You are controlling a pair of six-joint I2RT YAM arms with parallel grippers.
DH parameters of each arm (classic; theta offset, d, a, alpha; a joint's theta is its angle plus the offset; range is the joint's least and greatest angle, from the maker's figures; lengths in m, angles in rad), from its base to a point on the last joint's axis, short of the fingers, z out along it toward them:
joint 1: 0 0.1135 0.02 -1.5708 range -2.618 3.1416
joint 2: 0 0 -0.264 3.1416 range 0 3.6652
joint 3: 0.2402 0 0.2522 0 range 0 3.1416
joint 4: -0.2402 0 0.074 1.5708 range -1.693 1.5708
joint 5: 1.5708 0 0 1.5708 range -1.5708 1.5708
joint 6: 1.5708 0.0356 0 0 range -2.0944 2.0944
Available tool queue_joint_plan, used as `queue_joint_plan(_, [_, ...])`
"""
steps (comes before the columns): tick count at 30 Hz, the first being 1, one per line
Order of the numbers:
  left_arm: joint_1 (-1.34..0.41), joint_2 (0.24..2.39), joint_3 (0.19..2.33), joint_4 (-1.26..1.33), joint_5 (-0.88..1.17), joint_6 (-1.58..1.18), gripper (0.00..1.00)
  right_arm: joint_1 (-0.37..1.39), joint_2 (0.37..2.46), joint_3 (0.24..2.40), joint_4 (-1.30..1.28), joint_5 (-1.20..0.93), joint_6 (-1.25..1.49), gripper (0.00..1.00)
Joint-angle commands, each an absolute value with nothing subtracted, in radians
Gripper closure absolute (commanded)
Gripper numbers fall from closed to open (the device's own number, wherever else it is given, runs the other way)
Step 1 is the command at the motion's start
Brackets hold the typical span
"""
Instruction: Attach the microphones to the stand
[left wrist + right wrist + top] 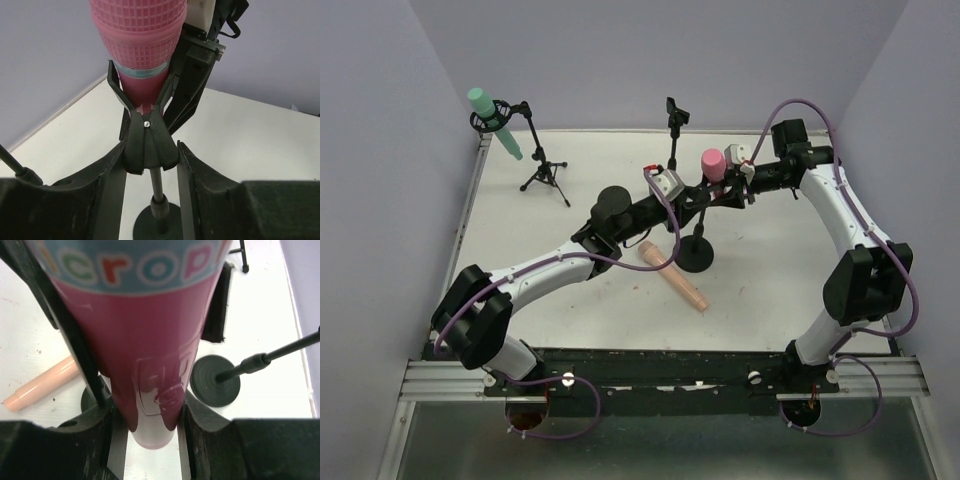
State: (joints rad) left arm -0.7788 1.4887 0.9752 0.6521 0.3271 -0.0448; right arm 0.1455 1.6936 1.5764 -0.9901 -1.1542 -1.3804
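The pink microphone (pixel 712 162) stands nearly upright with its handle in my right gripper (pixel 730 188), which is shut on it. In the right wrist view the handle (pixel 150 350) fills the gap between my fingers (pixel 152 425). My left gripper (pixel 698 193) is opening around the black clip (pixel 149 145) of the round-base stand (pixel 695 257). The pink microphone's body (pixel 142 50) sits in the clip's fork. The peach microphone (pixel 673 276) lies flat on the table beside the stand base. The teal-green microphone (pixel 490 120) sits in the tripod stand (pixel 542 172) at the back left.
A second black stand with an empty clip (pixel 672 110) rises at the back centre; its round base (pixel 216 380) shows in the right wrist view. The peach microphone (pixel 42 382) also shows there. Walls close in the white table (pixel 790 270) on three sides.
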Motion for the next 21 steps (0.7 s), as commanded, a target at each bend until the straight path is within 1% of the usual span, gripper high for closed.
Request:
queue_joint_plan(1, [-0.772, 1.465, 0.994, 0.632, 0.338, -0.083, 0.39, 0.167, 1.652, 1.526, -0.959, -1.115, -1.341, 0.77])
queue_joint_plan(4, [-0.77, 1.453, 0.994, 0.617, 0.33, -0.09, 0.24, 0.166, 1.628, 1.508, -0.921, -1.109, -1.286, 0.68])
queue_joint_plan(6, [-0.77, 1.444, 0.993, 0.606, 0.321, -0.092, 0.16, 0.167, 1.608, 1.497, -0.897, -1.114, -1.25, 0.6])
queue_joint_plan(7, [-0.77, 1.437, 0.992, 0.601, 0.315, -0.092, 0.13, 0.166, 1.602, 1.491, -0.884, -1.115, -1.229, 0.53])
queue_joint_plan(9, [-0.77, 1.419, 0.985, 0.594, 0.301, -0.091, 0.03, 0.163, 1.579, 1.477, -0.841, -1.118, -1.174, 0.38])
queue_joint_plan(11, [-0.764, 1.398, 0.971, 0.592, 0.299, -0.091, 0.01, 0.155, 1.556, 1.462, -0.799, -1.124, -1.114, 0.26])
queue_joint_plan(12, [-0.759, 1.382, 0.962, 0.591, 0.302, -0.092, 0.02, 0.15, 1.546, 1.454, -0.769, -1.124, -1.08, 0.18])
queue_joint_plan(14, [-0.747, 1.358, 0.945, 0.583, 0.308, -0.103, 0.02, 0.132, 1.52, 1.44, -0.712, -1.124, -0.996, 0.09])
queue_joint_plan(16, [-0.729, 1.329, 0.925, 0.577, 0.328, -0.123, 0.02, 0.103, 1.5, 1.433, -0.678, -1.138, -0.939, 0.04])
queue_joint_plan(19, [-0.7, 1.281, 0.876, 0.581, 0.371, -0.162, 0.02, 0.048, 1.477, 1.419, -0.657, -1.213, -0.908, 0.03])
queue_joint_plan(21, [-0.687, 1.24, 0.835, 0.581, 0.396, -0.169, 0.02, 0.04, 1.474, 1.44, -0.702, -1.267, -0.958, 0.01])
